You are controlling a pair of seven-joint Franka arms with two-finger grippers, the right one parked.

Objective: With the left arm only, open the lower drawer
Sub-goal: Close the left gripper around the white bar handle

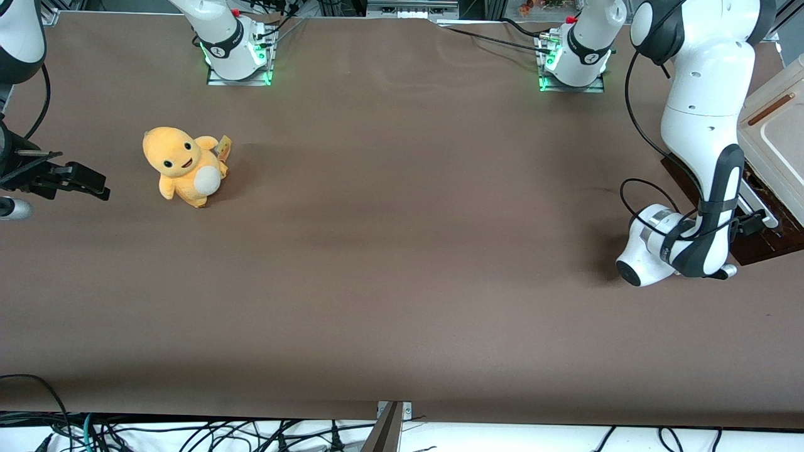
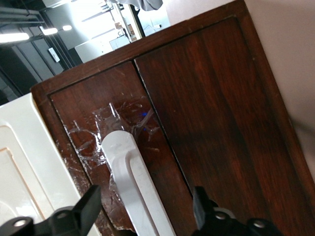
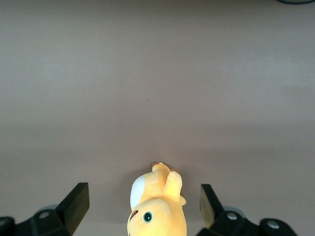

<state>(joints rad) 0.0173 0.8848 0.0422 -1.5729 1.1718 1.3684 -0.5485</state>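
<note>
From high in front we look down on the whole desk (image 1: pixel 402 282). Our left wrist camera sits close to the cabinet front, facing the lower drawer (image 2: pixel 216 123) between the spread fingers of the claw (image 2: pixel 145 209). Front and right wrist views share the yellow plush toy (image 1: pixel 183 165).

gripper (image 2: pixel 145 211): black | lower drawer (image 2: pixel 216 123): dark reddish-brown | handle (image 2: pixel 133 182): white | plush toy (image 1: pixel 182 166): yellow-orange, white belly
</note>
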